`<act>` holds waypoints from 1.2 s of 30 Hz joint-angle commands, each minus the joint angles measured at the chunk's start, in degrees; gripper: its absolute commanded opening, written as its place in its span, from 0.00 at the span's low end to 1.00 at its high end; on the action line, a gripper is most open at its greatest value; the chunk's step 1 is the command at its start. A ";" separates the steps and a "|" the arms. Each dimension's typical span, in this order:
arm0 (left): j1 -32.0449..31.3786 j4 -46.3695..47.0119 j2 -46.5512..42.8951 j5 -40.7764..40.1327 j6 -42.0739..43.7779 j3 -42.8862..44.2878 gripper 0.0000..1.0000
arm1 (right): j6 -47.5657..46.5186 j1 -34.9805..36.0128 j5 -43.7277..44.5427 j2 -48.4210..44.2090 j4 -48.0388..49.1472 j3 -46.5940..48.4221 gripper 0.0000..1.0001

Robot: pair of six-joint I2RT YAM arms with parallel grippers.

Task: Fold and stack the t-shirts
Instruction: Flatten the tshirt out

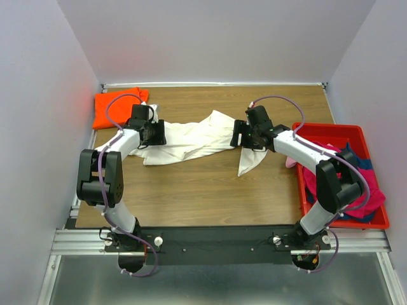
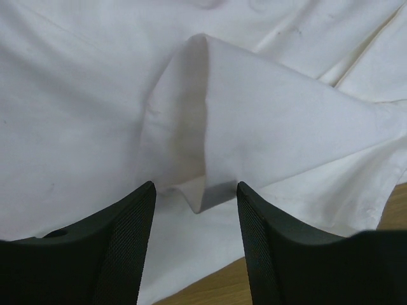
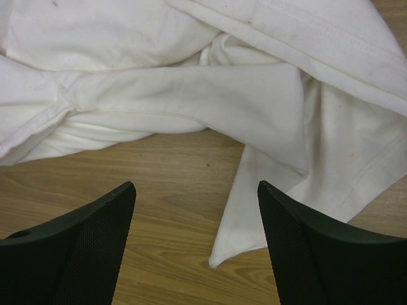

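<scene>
A cream-white t-shirt (image 1: 191,136) lies crumpled across the middle of the wooden table. My left gripper (image 1: 156,132) hovers over its left end, open and empty; the left wrist view shows a raised fold (image 2: 254,121) of the white cloth ahead of the fingers (image 2: 127,248). My right gripper (image 1: 240,135) is open and empty over the shirt's right end; in the right wrist view a pointed cloth corner (image 3: 238,235) lies on the wood between the fingers (image 3: 311,254). A folded orange t-shirt (image 1: 117,108) lies at the back left.
A red plastic bin (image 1: 331,135) at the right edge holds magenta (image 1: 369,197), pale pink and dark blue (image 1: 362,159) shirts. Grey walls enclose the table on three sides. Bare wood (image 1: 203,190) shows in front of the white shirt.
</scene>
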 commanded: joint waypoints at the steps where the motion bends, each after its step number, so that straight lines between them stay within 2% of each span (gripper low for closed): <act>1: -0.04 2.43 2.36 2.68 1.34 2.59 0.61 | 1.13 0.00 -1.25 0.58 -0.97 -0.85 0.84; 4: -0.13 2.60 3.86 2.85 1.78 3.39 0.54 | 1.13 0.09 -1.17 0.49 -1.06 -0.94 0.83; 8: -0.13 2.34 5.26 4.34 2.83 5.14 0.14 | 1.57 0.09 -0.82 0.58 -1.50 -1.11 0.81; 10: -0.13 1.82 5.44 5.40 2.92 5.58 0.11 | 1.48 0.09 -0.47 -0.21 -2.11 -1.73 0.81; 13: -0.13 0.67 5.18 6.19 2.14 6.98 0.00 | 1.65 0.09 2.52 -1.88 -3.96 -4.10 0.80; 20: -0.13 -0.12 3.16 12.69 -2.26 10.15 0.00 | 3.93 0.09 8.50 -3.38 -6.16 -6.13 0.75; 26: -0.13 -1.09 3.77 14.19 -2.44 11.47 0.00 | 5.08 0.09 11.14 2.07 -6.07 -3.67 0.73; 29: -0.04 -1.96 3.69 14.10 -1.82 11.30 0.00 | 2.54 0.09 9.39 5.66 -6.07 -0.86 0.64; 32: 0.13 -2.23 2.99 14.10 -1.56 11.30 0.00 | 1.13 0.09 9.02 7.26 -6.25 1.69 0.45; 33: 0.22 -2.23 2.81 14.19 -1.65 11.56 0.00 | 1.04 0.00 9.64 7.17 -6.33 2.92 0.14; 34: 0.40 -2.32 2.72 14.19 -1.82 11.82 0.00 | 1.04 -0.08 10.60 6.91 -6.42 3.54 0.03; 36: 0.92 -2.67 2.63 14.28 -2.35 13.75 0.00 | 0.25 -0.61 12.10 6.12 -8.25 5.81 0.00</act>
